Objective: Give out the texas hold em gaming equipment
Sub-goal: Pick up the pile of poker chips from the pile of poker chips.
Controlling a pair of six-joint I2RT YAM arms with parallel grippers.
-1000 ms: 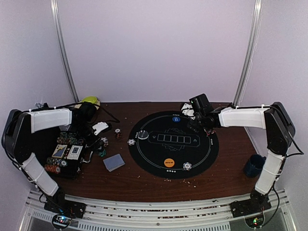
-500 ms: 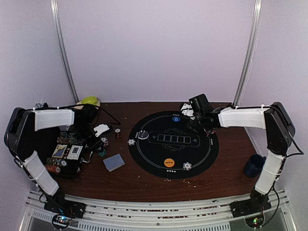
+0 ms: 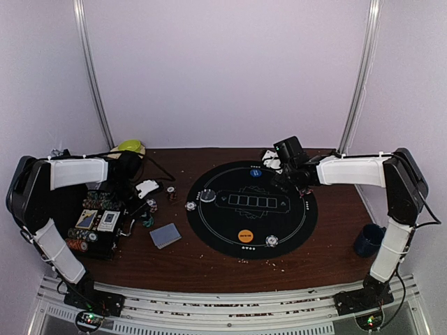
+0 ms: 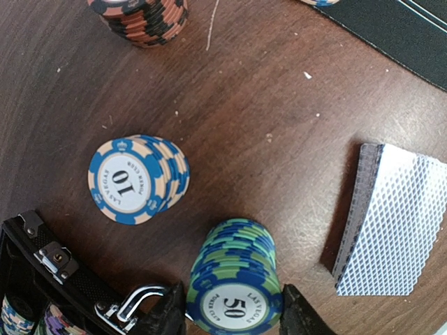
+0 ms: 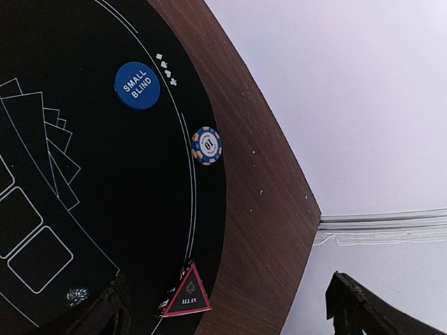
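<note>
Disc (image 5: 137, 85) lettered "SMALL BLIND"

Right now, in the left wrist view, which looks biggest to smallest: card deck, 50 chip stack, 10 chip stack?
1. card deck
2. 50 chip stack and 10 chip stack: nearly alike; the 50 stack stands taller, nearer the camera, so unranked.

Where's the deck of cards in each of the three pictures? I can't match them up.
Top view: the deck lies on the bare table, left of the round black mat.
Left wrist view: the deck sits at the right edge, and a corner of the mat shows at top right.
Right wrist view: the deck is not in it.
Shared landmark: the mat, which fills the left of the right wrist view.
</note>
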